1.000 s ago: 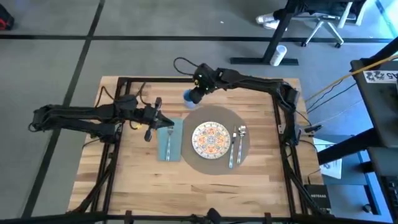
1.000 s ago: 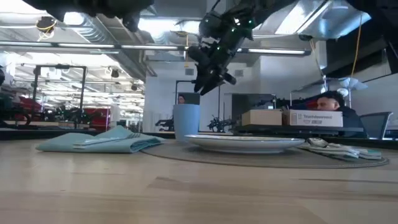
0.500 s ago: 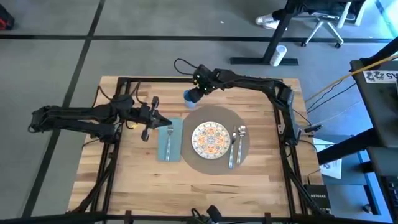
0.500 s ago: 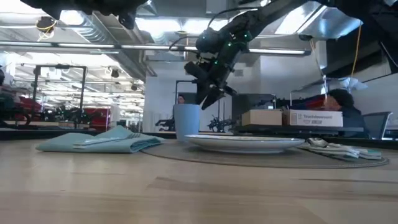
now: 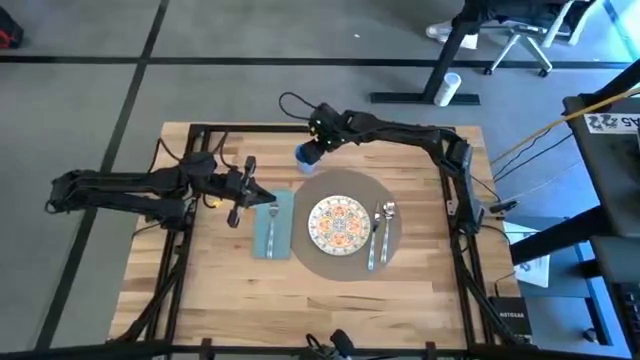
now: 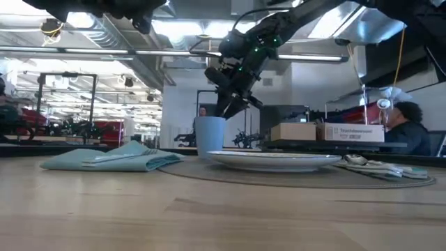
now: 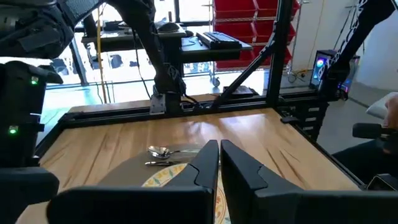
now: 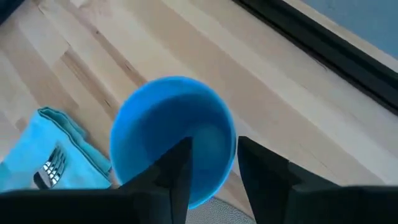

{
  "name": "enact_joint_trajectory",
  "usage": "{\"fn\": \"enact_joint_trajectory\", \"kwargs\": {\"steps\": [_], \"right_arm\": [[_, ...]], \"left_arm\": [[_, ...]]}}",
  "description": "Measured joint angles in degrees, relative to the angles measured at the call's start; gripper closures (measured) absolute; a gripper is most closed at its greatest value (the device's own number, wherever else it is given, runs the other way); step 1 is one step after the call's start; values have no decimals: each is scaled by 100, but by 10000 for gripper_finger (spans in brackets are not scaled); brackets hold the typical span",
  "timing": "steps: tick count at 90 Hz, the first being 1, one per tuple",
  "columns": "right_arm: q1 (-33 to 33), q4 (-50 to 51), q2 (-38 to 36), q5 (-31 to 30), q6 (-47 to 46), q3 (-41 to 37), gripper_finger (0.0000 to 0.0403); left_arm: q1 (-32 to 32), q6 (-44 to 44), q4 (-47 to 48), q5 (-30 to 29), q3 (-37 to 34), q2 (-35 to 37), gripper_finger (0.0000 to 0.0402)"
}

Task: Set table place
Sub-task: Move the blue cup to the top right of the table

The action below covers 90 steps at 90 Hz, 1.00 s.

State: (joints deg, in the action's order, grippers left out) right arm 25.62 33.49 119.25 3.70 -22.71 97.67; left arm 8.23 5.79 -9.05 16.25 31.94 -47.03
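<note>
Since a second ago the right claw [image 5: 312, 150] has moved slightly closer to the blue cup [image 5: 304, 156] and now hovers above its rim, fingers parted, gripping nothing. That cup stands at upper centre of the desk [image 5: 210, 290], beside the placemat [image 5: 397, 240]. At centre left, the left claw [image 5: 262, 197] hangs above the teal napkin [image 5: 262, 240], its fingers nearly together and empty.

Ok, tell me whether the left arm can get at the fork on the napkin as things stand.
Probably yes. The left gripper hangs just beside the teal napkin, where the fork lies uncovered. Nothing stands between them; the right gripper is off by the blue cup. Its fingers look nearly closed, so they would need opening first.
</note>
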Motion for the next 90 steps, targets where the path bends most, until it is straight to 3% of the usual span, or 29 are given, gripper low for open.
{"fn": "enact_joint_trajectory", "kwargs": {"steps": [35, 60, 90], "right_arm": [[-6, 99, 297, -9, -89, 0, 291], [33, 245, 297, -10, 307, 0, 393], [234, 667, 188, -317, 734, 0, 400]], "left_arm": [[0, -3, 98, 0, 0, -4, 401], [1, -44, 121, 0, 0, -4, 402], [0, -55, 221, 0, 0, 13, 401]]}}
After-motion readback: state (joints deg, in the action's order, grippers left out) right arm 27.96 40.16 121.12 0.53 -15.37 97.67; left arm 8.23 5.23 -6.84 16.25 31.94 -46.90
